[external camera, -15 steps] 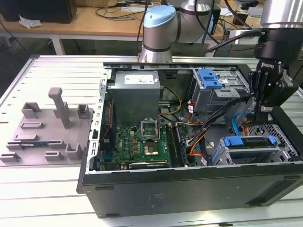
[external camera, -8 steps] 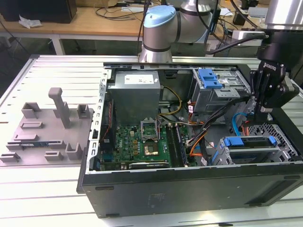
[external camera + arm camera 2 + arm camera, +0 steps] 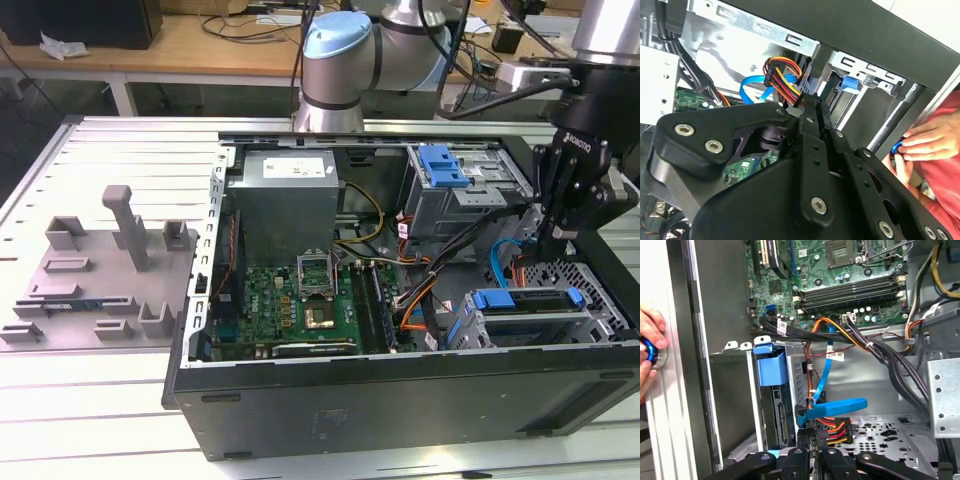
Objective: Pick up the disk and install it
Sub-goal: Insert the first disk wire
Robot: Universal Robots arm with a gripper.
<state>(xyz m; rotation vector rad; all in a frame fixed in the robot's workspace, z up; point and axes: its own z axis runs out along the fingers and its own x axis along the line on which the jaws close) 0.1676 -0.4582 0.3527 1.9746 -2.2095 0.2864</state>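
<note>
Snagging cables is the principal hazard. The black linkage gripper [image 3: 810,104] stands low inside the open black computer case [image 3: 400,410], at the exterior view's right. Its fingers are drawn narrow, almost together; whether they pinch anything cannot be determined. The tips are just beside the bundle of red, orange, yellow and black power wires [image 3: 832,427] and the flat blue data cable [image 3: 832,406]. Sideways motion would likely drag these leads or strain their connector.

The silver hard disk in its blue plastic carrier [image 3: 525,303] lies in the grey metal drive cage [image 3: 612,318] at the near right corner of the case, just near of the gripper. A misaligned push could bend the carrier tab or the connector.

A person's hand [image 3: 930,142] is out past the table's edge, clear of the case, on a small blue-ringed object [image 3: 647,350]; contact with the arm is a risk. A thick black cable loom [image 3: 890,357] crosses between the cage and the green motherboard [image 3: 300,300], which lies to the left.
</note>
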